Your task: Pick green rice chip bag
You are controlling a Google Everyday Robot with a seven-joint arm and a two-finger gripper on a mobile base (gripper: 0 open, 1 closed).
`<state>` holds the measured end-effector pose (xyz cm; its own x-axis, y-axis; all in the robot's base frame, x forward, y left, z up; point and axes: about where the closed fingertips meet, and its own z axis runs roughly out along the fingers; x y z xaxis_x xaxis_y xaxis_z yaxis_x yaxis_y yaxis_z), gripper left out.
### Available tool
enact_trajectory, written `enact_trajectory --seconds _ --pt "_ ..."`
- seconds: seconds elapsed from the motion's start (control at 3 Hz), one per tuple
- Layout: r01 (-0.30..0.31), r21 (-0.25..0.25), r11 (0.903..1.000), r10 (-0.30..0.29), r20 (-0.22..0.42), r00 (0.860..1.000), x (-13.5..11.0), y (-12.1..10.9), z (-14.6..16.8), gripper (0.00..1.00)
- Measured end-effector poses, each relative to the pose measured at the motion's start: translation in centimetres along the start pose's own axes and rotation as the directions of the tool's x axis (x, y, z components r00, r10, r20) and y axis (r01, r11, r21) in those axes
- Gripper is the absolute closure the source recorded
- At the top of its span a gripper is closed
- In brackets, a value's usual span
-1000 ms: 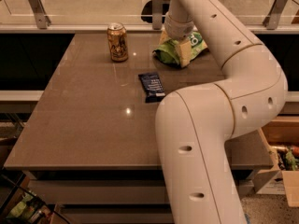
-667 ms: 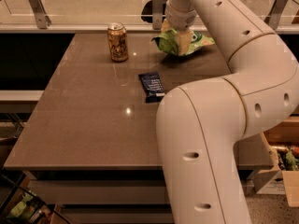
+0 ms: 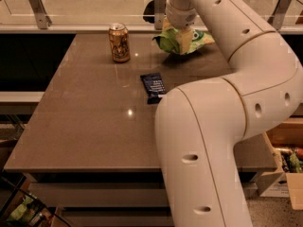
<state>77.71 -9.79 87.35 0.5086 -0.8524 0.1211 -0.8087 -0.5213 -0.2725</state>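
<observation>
Robot arm [image 3: 222,126], white w/ thick rounded segments, rises from the bottom edge and bends back over a brown counter [image 3: 94,126]. Landmark: gold drink can [image 3: 119,42], upright near the counter's far edge.

The gripper [image 3: 182,30] is to the R of the can, at approx. the same depth and a bit higher, pointing down from the wrist. The green rice chip bag [image 3: 185,42] sits directly under it, touching: the bag's crumpled top bunches up into the gripper, and the body fans out below, w/ a lighter end sticking out on the side away from the can. The jaws are mostly hidden by the wrist and the bag, but they appear clamped on the bag's top. A dark shadow lies on the counter beneath the bag, so it looks lifted off the surface rather than resting on it.

A small dark-blue wrapped bar [image 3: 154,87] lies flat, nearer the viewer than the can and to its R, just beside the arm's big lower segment. Beyond the can, a glass rail w/ metal posts [image 3: 38,6] runs along the back.
</observation>
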Motion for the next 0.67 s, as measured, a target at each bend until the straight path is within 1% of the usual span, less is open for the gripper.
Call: enact_trajectory --seconds 0.33,0.67 --pt "0.002 0.008 1.0 -0.002 -0.016 1.0 0.0 -0.2 -0.9 1.0" --pt "0.006 0.036 0.9993 -0.005 -0.013 1.0 0.2 -0.1 -2.2 1.0"
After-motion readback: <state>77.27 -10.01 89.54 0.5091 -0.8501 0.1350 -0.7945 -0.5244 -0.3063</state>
